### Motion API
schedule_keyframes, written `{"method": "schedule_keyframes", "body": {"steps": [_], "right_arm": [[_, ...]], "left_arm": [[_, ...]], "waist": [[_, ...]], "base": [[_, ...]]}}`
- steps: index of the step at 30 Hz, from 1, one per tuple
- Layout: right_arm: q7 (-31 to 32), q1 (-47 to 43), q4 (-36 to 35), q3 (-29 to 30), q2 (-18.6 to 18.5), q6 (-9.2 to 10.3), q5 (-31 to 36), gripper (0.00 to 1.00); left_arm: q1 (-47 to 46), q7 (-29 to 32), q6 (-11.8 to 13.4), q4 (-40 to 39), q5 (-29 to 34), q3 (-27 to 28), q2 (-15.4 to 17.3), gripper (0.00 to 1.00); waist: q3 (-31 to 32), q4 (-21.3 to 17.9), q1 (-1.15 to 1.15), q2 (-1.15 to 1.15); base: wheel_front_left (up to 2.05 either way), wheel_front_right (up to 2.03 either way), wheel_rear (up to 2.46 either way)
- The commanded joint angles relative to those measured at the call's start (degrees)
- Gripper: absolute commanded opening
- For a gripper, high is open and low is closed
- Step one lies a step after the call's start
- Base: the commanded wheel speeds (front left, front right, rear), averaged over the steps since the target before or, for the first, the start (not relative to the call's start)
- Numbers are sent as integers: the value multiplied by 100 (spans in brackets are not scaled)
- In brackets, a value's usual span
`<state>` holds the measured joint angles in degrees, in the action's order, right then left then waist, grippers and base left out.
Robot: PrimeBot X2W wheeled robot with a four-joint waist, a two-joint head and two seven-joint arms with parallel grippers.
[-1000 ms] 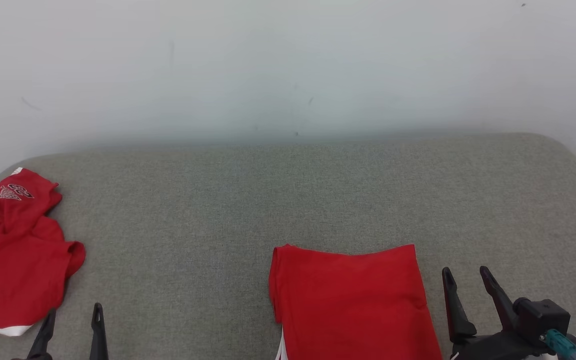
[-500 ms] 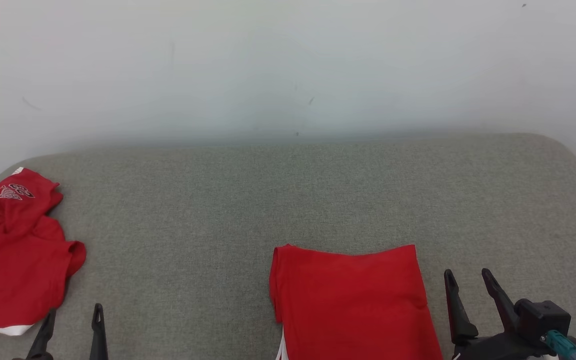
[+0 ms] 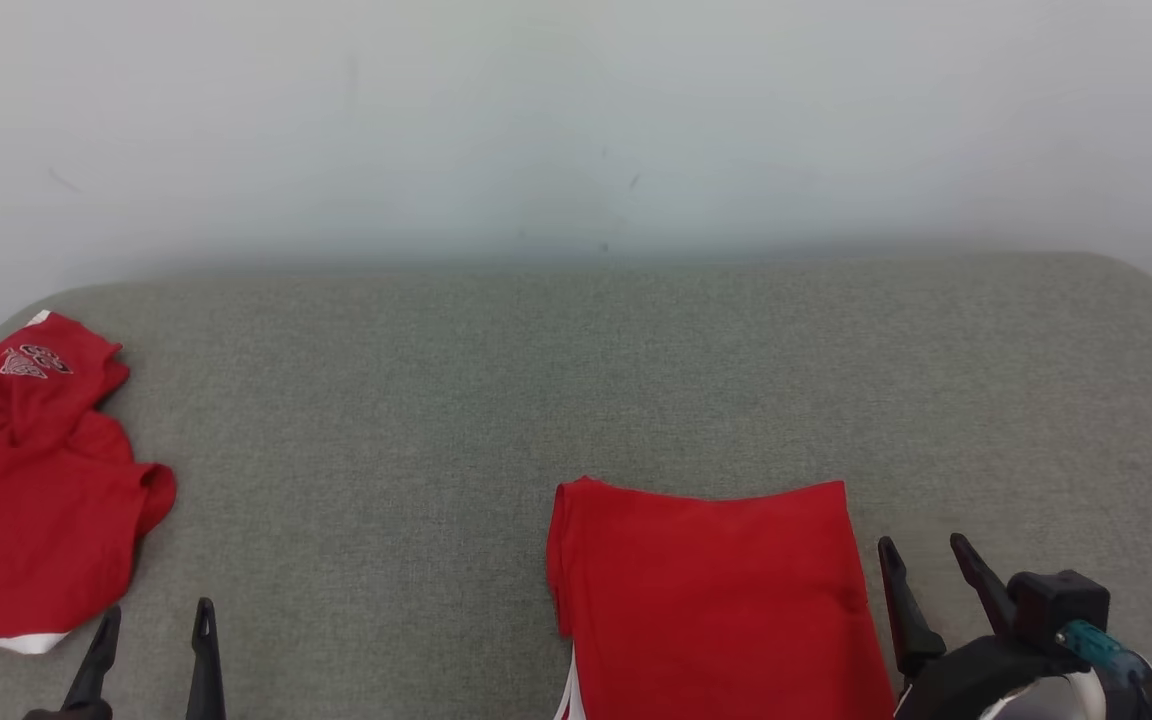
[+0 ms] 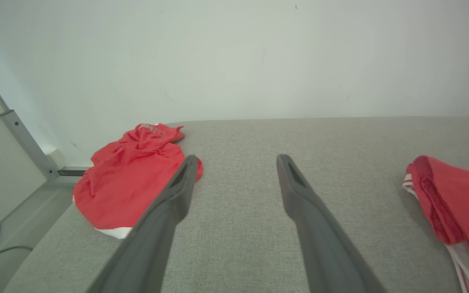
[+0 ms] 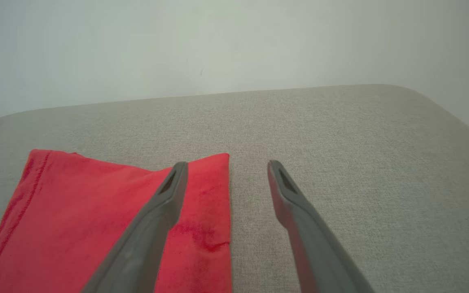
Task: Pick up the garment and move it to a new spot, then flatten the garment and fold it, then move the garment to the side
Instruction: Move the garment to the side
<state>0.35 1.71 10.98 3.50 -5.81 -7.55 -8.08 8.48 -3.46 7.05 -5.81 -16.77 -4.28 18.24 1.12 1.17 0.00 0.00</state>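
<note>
Red garment (image 3: pixel 716 600) – soft matt cloth, grey worktop (image 3: pixel 536 400) w/ coarse woven fabric cover, wall (image 3: pixel 576 100) smooth & matt

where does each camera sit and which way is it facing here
Head view: high on the robot, looking forward and down at the grey pad and wall; left claw and right claw tips at the bottom.
Left wrist view: low along the open left claw, toward the crumpled red garment.
Right wrist view: low along the open right claw, over the edge of the folded red garment.
Shared: both wrist views catch the folded red garment.
</note>
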Motion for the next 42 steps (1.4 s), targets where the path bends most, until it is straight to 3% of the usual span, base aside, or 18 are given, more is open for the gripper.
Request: {"method": "schedule_keyframes", "body": {"steps": [1, 9, 19, 21, 31, 42], "right_arm": [[31, 169, 219, -50, -65, 15, -70, 100], [-9, 763, 1462, -260, -214, 15, -132, 100], [-155, 1117, 2890, -613, -119, 15, -286, 100], [-241, 1218, 3066, -695, -89, 15, -386, 0], [-610, 2448, 3240, -1091, -497, 15, -657, 0], [-507, 4029, 3385, -1235, -1532, 15, -787, 0]], "left_arm": [[-52, -46, 6, 8, 14, -18, -15, 100], [-333, -145, -46, 114, -9, -130, -66, 100], [-518, -243, -69, 289, -59, -174, -85, 100], [-523, -256, -74, 319, -75, -175, -81, 100], [-643, -383, -60, 333, -113, -216, -120, 100], [-1224, -771, -149, 157, -5, -354, -188, 100]], "waist": [[-86, 74, 0, 0], [-451, 282, 0, 0], [-549, 319, 0, 0], [-548, 314, 0, 0], [-749, 260, 0, 0], [-1706, 204, 0, 0]], "base": [[0, 0, 0], [0, 0, 0], [0, 0, 0], [0, 0, 0], [0, 0, 0], [0, 0, 0]]}}
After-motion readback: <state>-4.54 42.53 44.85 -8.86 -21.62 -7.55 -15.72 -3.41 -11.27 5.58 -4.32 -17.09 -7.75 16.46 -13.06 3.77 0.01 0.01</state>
